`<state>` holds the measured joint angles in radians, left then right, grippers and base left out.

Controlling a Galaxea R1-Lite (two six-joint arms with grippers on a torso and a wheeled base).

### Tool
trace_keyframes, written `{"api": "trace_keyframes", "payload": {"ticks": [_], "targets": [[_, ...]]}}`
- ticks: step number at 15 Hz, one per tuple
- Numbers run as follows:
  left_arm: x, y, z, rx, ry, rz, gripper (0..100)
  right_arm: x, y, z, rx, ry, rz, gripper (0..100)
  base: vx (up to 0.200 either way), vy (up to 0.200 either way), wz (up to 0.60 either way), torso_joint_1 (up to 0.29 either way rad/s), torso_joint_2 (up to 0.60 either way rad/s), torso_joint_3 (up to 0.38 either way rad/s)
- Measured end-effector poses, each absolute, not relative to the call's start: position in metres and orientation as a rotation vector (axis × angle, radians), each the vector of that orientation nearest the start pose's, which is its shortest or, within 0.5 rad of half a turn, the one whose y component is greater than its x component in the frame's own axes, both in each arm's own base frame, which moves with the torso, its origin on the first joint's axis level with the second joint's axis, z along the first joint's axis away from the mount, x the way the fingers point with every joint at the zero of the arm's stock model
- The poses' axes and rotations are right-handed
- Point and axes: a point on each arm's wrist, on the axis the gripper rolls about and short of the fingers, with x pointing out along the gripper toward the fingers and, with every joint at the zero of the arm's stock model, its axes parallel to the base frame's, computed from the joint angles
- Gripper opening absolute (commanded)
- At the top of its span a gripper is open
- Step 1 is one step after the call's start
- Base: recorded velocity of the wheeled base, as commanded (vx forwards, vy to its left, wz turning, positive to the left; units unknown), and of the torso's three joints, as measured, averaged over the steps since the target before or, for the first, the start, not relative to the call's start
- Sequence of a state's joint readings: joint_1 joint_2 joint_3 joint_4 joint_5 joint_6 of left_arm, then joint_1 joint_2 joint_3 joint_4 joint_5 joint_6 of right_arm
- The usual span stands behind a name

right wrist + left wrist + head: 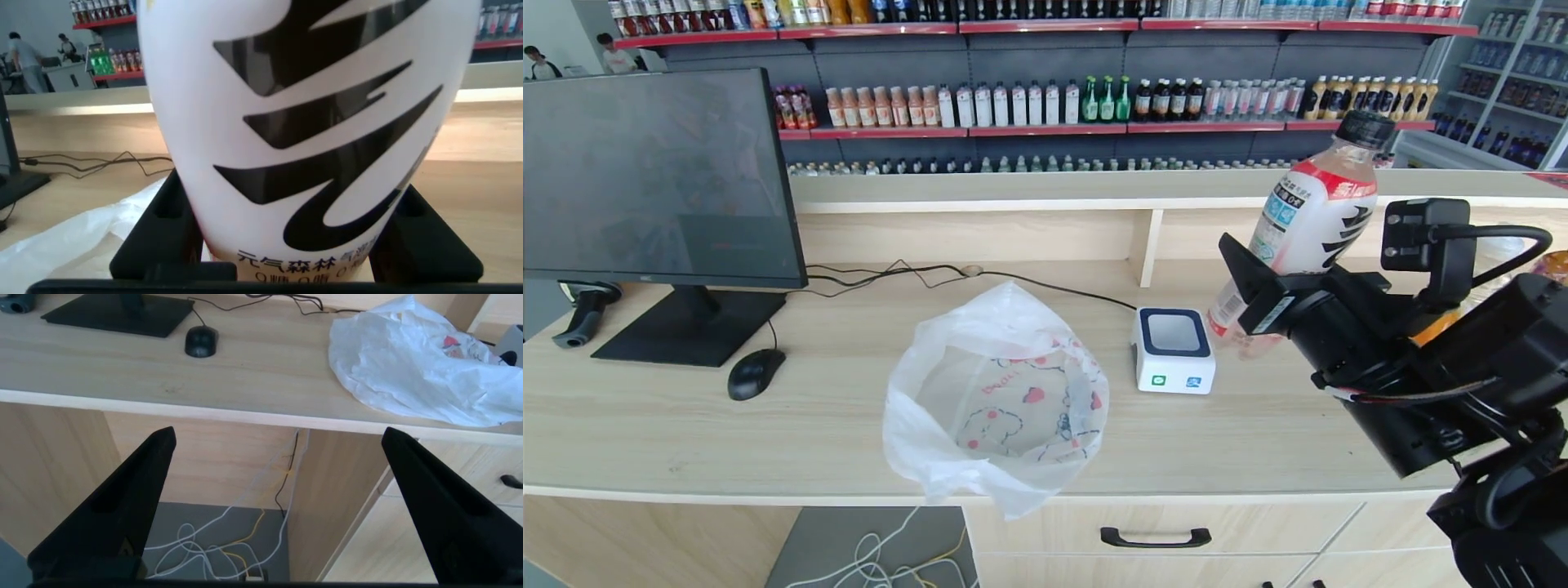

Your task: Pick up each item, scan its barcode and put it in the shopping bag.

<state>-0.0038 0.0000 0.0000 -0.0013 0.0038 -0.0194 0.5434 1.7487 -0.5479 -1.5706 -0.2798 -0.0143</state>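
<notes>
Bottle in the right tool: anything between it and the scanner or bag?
Nothing visible blocks it. The white-labelled, black-capped plastic bottle, tilted in the right tool, is just right of the white square scanner; only that low scanner lies between it and the translucent white plastic bag.

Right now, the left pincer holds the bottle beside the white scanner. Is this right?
Not quite: the right pincer holds the bottle beside the white scanner, as the head view shows. The left pincer is open and empty.

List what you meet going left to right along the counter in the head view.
handheld scanner → mouse → shopping bag → white barcode scanner → bottle
</notes>
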Motion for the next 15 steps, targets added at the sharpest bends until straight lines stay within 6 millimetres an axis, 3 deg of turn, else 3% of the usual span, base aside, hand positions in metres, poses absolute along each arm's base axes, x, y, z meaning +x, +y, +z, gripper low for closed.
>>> {"api": "trace_keyframes", "payload": {"ticks": [7, 15], "targets": [[-0.0228, 0.0002, 0.0756, -0.021, -0.001, 0.0, 100, 0.2453, 0.1418, 0.1948, 0.132, -0.336, 0.262, 0, 0.0, 0.2, 0.0, 0.0, 0.01, 0.004], [-0.0228, 0.0002, 0.0756, -0.018, -0.001, -0.001, 100, 0.2462, 0.1445, 0.1966, 0.135, -0.343, 0.269, 0, 0.0, 0.0, 0.0, 0.0, 0.0, 0.0]]}}
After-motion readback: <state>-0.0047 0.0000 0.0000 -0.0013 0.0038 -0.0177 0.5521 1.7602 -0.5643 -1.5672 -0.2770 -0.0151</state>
